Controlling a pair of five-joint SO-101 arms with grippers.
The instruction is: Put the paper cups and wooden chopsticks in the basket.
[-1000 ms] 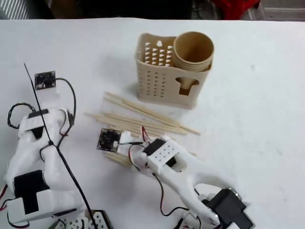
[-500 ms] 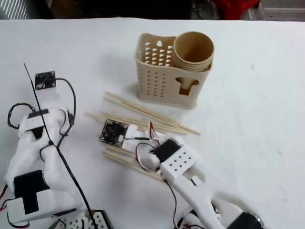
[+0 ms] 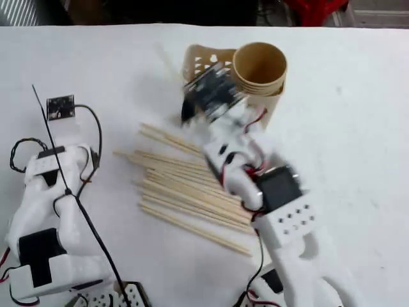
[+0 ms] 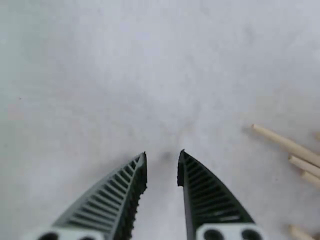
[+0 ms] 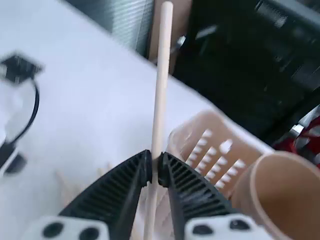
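White counter [image 3: 358,128], high view: basket [image 3: 195,61] upper centre, paper cups [image 3: 259,64] stacked in its right compartment; loose chopsticks [image 3: 185,192] piled mid-frame. Left wrist view: left fingers [image 4: 122,197] slightly apart, empty. Right wrist view: right fingers [image 5: 122,195] clamped on one upright chopstick [image 5: 162,75] beside the basket. Judged step: chopstick delivery; next, align over the left compartment, release.

surface: flat white desk [image 3: 358,115] | 12 o'clock: dark room space [image 3: 192,11] | 1 o'clock: red object [image 3: 316,9] | 11 o'clock: grey slatted panel [image 3: 19,11]
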